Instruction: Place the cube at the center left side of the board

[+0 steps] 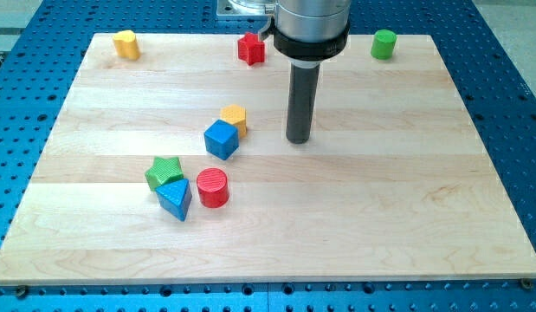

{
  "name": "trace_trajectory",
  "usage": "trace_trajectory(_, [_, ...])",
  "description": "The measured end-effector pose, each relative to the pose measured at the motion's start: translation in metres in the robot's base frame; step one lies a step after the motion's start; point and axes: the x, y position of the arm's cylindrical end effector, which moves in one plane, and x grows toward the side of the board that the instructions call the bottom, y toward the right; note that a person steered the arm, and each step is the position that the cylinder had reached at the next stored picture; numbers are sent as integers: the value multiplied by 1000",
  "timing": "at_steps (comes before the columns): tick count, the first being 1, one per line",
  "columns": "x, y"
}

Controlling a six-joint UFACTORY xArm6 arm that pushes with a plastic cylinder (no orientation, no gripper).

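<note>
One bare stretch of desk (380, 199) opens at 3 to 6 o'clock of my tool, my tip (298, 139), which has no jaws, holds nothing and touches no block. At its 9 o'clock, near but apart, sits the blue cube (221, 139), upright on its base, touching a yellow block (235, 117) at its 1 o'clock. Open board (94, 130) runs to its own left edge.

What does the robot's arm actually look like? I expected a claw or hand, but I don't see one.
There is no claw. What shows of the arm is a wide, silvery-grey metal cylinder entering from the view's top, ringed below by a black collar. From that hangs a straight, dark, round rod. My tip is simply its blunt lower end. No cables, markings or labels are visible.
</note>
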Motion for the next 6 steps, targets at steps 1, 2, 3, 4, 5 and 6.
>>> trace_trajectory(1, [8,-24])
trace_trajectory(2, [15,-76])
trace_trajectory(3, [15,-133])
trace_trajectory(4, [15,-215])
trace_trajectory(5, [15,-251])
trace_trajectory(6, [13,-245])
